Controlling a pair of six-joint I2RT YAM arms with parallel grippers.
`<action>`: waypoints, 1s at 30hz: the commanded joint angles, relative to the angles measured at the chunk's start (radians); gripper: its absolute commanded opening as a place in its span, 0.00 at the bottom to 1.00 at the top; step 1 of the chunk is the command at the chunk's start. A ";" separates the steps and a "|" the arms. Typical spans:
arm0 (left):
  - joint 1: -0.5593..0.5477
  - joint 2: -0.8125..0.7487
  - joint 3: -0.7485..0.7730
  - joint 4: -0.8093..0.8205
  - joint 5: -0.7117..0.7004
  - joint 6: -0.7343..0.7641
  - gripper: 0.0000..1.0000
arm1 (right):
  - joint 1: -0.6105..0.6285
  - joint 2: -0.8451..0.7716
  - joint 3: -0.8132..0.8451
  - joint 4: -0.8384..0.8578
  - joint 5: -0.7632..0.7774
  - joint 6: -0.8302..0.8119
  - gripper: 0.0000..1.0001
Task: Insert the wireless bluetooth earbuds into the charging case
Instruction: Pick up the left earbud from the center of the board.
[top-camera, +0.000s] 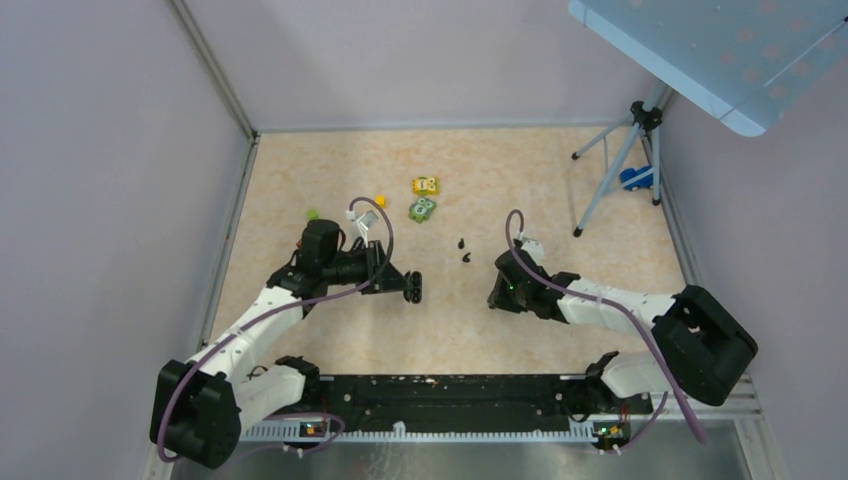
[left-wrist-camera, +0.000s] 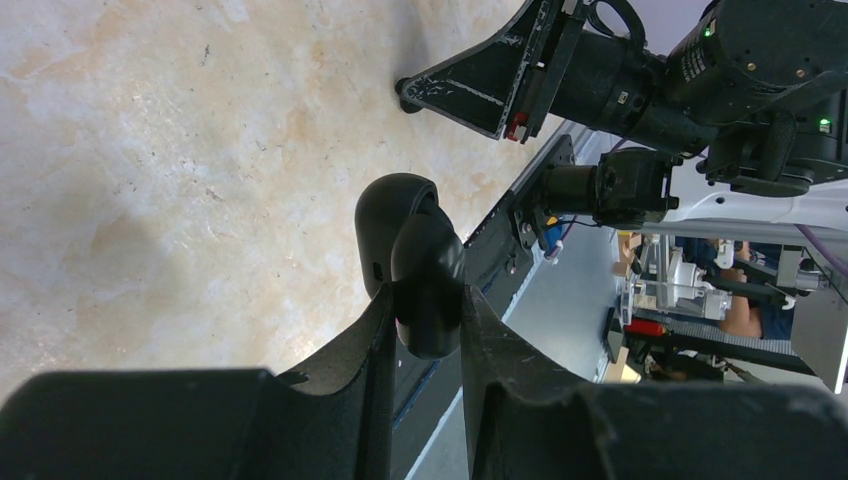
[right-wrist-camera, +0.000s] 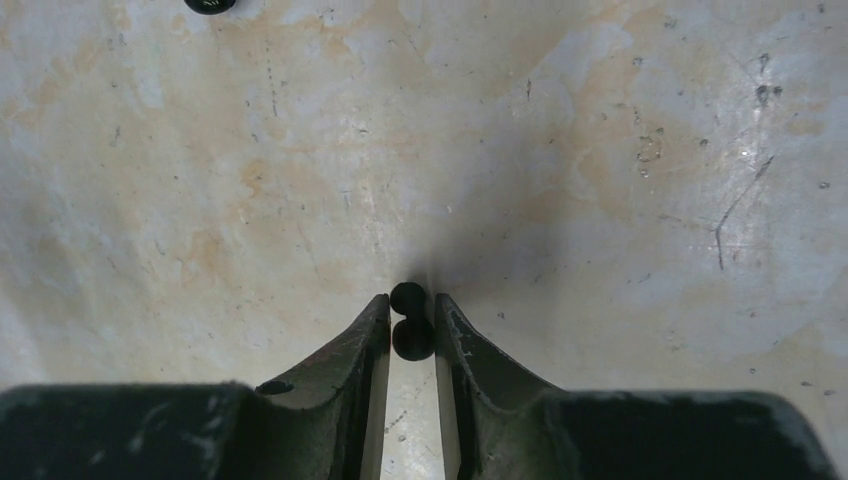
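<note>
Presently: left gripper (left-wrist-camera: 428, 302), fingers clamped on the small black roundish plastic charging case (left-wrist-camera: 395, 222) over the marbled beige table (top-camera: 560, 190). Right gripper (right-wrist-camera: 411, 302), fingers narrow, closing on a tiny black bean-shaped earbud (right-wrist-camera: 412, 338) low over the table.

L gripper (top-camera: 413, 287) clamped (reaching inward) | R gripper (right-wrist-camera: 411, 310) closing, low
</note>
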 joint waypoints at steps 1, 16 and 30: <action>0.001 0.008 -0.003 0.048 0.004 0.009 0.00 | 0.015 0.006 0.055 -0.048 0.056 -0.027 0.18; -0.001 -0.002 -0.019 0.064 0.011 -0.002 0.00 | 0.044 -0.021 0.073 -0.062 0.067 -0.021 0.00; 0.000 -0.115 -0.057 0.258 0.075 -0.038 0.00 | 0.212 -0.283 0.065 0.153 0.141 -0.084 0.00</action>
